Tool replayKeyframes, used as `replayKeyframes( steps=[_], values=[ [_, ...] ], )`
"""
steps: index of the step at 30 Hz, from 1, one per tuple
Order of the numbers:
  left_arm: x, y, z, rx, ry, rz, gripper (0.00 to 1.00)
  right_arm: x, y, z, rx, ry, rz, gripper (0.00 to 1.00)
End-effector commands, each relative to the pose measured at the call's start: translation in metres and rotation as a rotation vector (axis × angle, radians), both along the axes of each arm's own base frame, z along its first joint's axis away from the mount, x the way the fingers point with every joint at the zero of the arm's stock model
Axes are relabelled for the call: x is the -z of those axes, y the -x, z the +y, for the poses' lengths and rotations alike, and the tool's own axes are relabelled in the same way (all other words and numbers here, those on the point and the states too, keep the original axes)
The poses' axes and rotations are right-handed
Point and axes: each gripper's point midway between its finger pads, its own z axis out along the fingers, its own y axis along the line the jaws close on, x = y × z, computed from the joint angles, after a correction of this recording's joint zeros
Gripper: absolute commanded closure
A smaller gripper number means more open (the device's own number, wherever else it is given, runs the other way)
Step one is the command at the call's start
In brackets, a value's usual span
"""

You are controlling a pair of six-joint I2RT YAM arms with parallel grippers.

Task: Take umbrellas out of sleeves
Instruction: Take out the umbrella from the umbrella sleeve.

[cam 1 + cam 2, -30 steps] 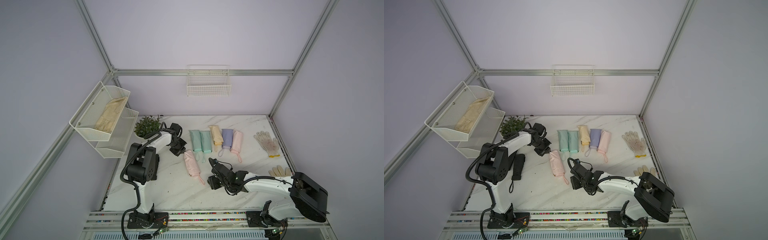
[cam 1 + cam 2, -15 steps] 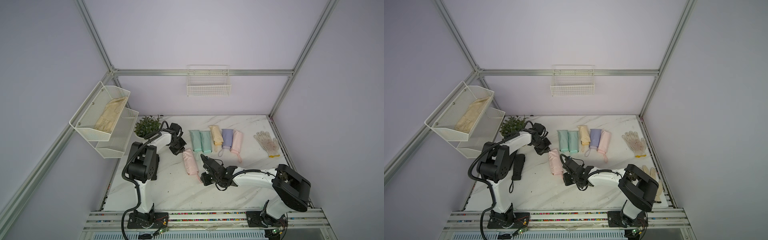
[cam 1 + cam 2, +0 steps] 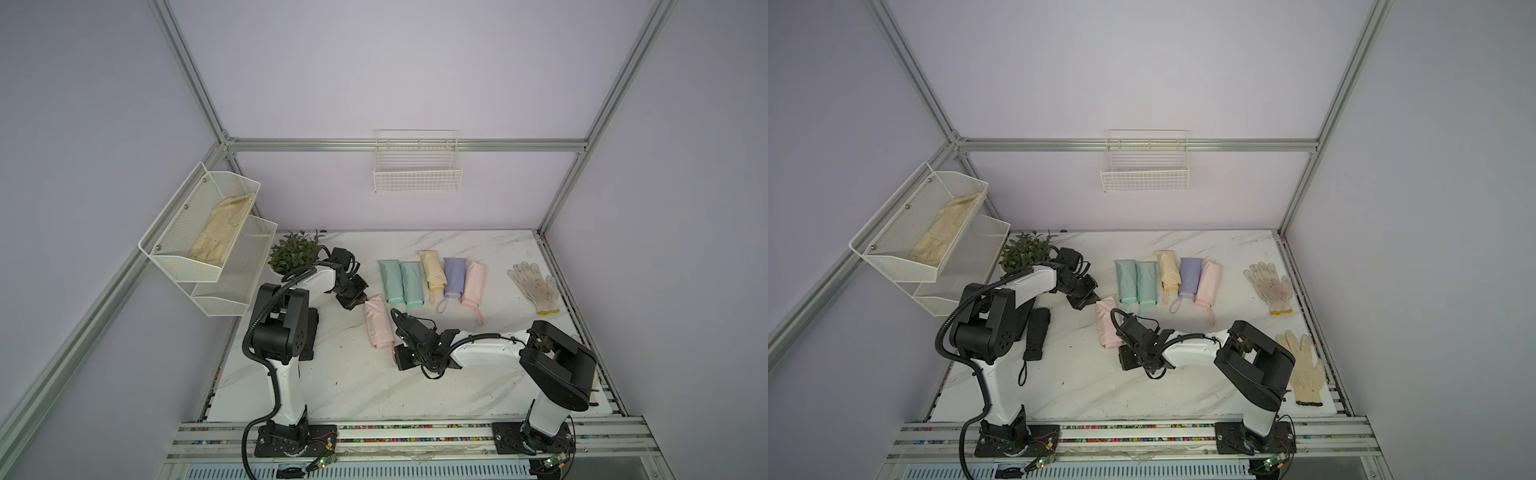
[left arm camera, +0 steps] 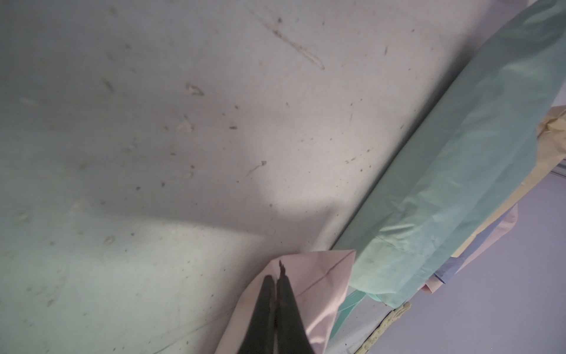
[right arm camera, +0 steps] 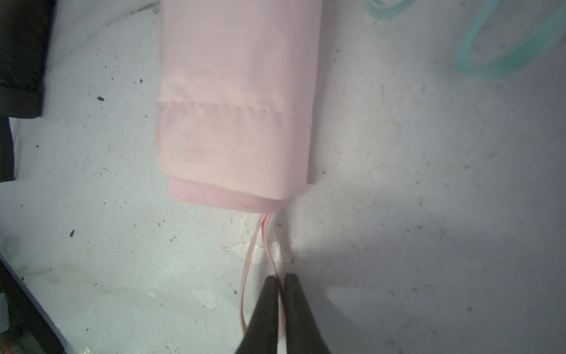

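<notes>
I am pinching one strand of the wrist loop (image 5: 265,221) between the jaws of my right claw (image 5: 280,279), which are pressing tight together just above the marble table (image 5: 428,184). The loop is running up to the pink umbrella's handle cap (image 5: 220,196), which is poking out of the open end of the pink sleeve (image 5: 235,92). That sleeve is lying flat in the middle of the table in both top views (image 3: 378,322), with the umbrella inside it. At its far, closed end my left claw (image 4: 277,277) is clamping shut on a corner of the fabric. Off to the left the black umbrella (image 3: 1038,332) is lying beside my left arm's base. Beyond the pink sleeve a row is lying side by side: two mint sleeves (image 3: 390,280), a yellow sleeve (image 3: 433,270), a lavender sleeve (image 3: 454,276) and a second pink one (image 3: 473,282), loops pointing toward me, with a white knit glove (image 3: 534,286) lying well to their right
</notes>
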Motion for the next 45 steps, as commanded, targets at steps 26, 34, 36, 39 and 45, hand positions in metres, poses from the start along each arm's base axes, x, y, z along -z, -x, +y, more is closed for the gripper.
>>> replayKeyframes(
  steps=[26, 34, 36, 39, 45],
  values=[
    [-0.002, -0.001, 0.01, -0.028, 0.059, -0.026, 1.0, 0.006, 0.008, 0.014, 0.008, 0.279, -0.094, 0.81],
    [-0.002, -0.004, 0.017, -0.044, 0.058, -0.031, 1.0, 0.001, 0.014, 0.0, 0.054, 0.247, -0.084, 0.94],
    [-0.002, -0.005, 0.018, -0.046, 0.062, -0.033, 1.0, 0.002, 0.013, -0.006, 0.066, 0.256, -0.086, 0.95],
    [-0.003, -0.007, 0.02, -0.053, 0.074, -0.041, 1.0, 0.001, 0.01, -0.015, 0.082, 0.262, -0.083, 0.96],
    [-0.002, -0.011, 0.028, -0.075, 0.089, -0.043, 1.0, 0.0, 0.001, -0.039, 0.113, 0.272, -0.082, 0.96]
  ],
)
